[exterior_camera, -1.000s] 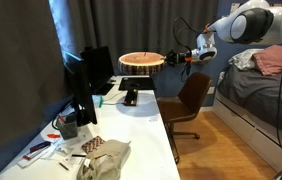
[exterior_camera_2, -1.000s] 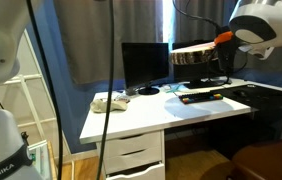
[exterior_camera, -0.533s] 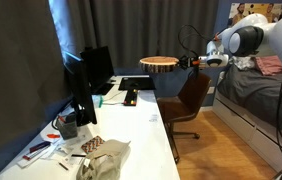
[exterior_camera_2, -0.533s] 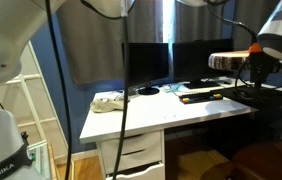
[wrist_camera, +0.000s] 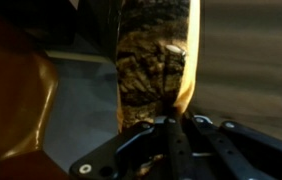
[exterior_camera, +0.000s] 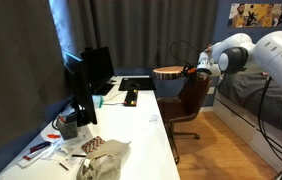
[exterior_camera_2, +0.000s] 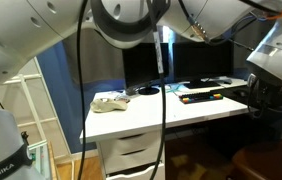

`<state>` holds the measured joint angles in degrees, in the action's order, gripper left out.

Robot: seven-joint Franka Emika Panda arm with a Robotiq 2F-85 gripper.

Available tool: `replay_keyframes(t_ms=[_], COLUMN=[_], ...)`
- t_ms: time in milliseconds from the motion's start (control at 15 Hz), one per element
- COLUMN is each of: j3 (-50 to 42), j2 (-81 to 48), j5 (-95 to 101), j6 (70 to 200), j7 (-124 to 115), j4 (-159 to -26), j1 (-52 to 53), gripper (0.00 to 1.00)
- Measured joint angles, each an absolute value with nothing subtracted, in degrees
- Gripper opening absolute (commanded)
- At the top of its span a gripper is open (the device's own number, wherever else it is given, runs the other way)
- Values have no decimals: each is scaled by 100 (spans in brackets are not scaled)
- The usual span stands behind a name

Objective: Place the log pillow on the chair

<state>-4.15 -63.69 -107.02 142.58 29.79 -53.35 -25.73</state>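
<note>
- Log pillow (exterior_camera: 168, 79): bark-patterned cylinder, held aloft just beside the backrest of the brown chair (exterior_camera: 193, 100), at the edge of the white worktop (exterior_camera: 141, 118)
- Gripper (exterior_camera: 192, 70): jaws pinching the pillow's rim; in the wrist view the bark fills the space ahead
- Worktop: monitors (exterior_camera: 84, 82), crumpled cloth (exterior_camera: 106, 158)

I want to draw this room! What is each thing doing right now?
Brown bark-patterned log pillow: gripped, in the air.
Black tool: shut on the pillow.
Brown swivel chair: upright, pillow not yet on it.
Black computer monitor: screen dark.
</note>
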Motion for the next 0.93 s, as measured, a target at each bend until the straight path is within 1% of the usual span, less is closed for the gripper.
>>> replay_keyframes(t_ms=[67, 133, 467, 533, 933], j3=[-414, -415, -415, -416, -422], j2=[-6521, -6673, -6765, -6763, -6960], j5=[-10816, -10912, -10910, -10910, -10910], j6=[14630, 14932, 14993, 14993, 15300], j7=[3065, 3158, 3179, 3179, 3156], j4=[-5142, -4946, -4921, -4921, -4901], j1=[-2541, -2522, -2516, -2517, -2500], gripper=[3, 7, 7, 3, 2])
